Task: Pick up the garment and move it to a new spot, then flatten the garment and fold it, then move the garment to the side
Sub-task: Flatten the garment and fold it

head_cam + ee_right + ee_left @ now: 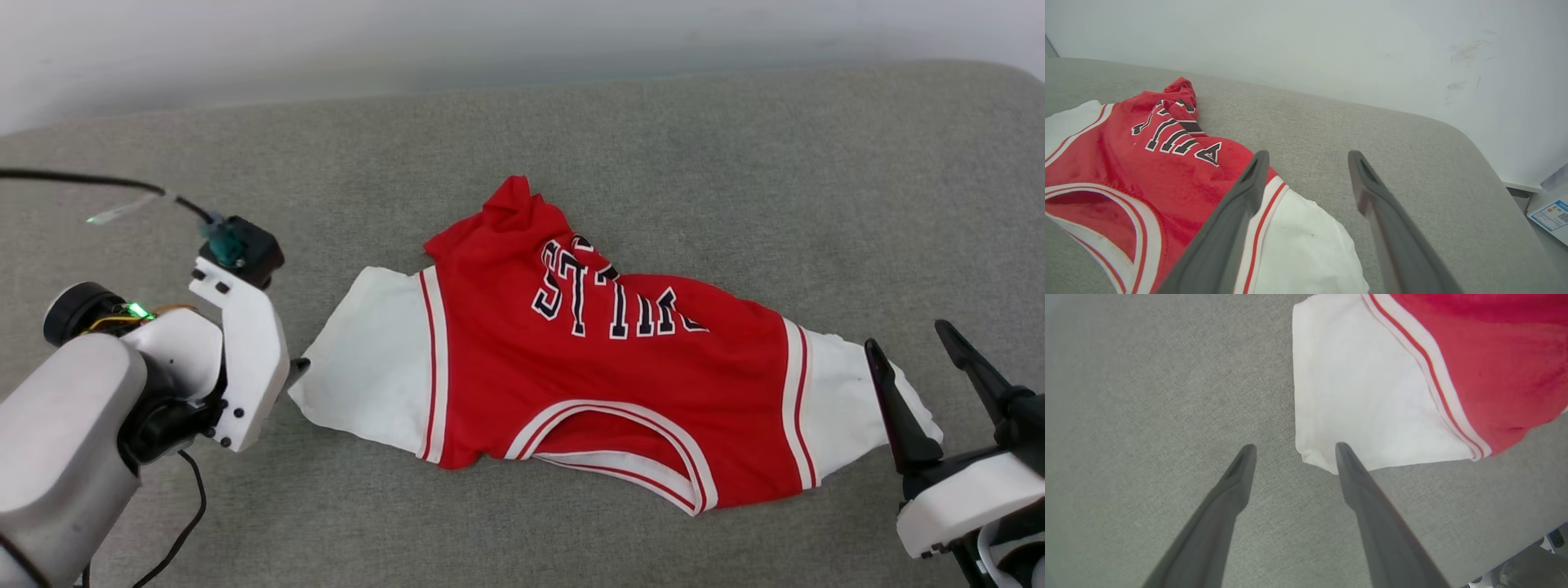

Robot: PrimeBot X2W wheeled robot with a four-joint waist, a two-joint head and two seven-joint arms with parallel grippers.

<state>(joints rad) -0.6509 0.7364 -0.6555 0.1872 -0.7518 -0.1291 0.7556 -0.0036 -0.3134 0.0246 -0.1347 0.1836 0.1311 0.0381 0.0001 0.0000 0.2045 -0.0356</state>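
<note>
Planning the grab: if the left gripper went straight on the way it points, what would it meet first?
The open left gripper straddles a white sleeve corner of the garment: probably that corner first, or the grey cushion beside it. Height unclear.

matt cloth garment (604,384), woven couch (735,163) — grey

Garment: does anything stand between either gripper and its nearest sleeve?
Nothing visible does. The left gripper, open, has a fingertip at the corner of one white sleeve of the garment; the right gripper, open, is by the other.
</note>
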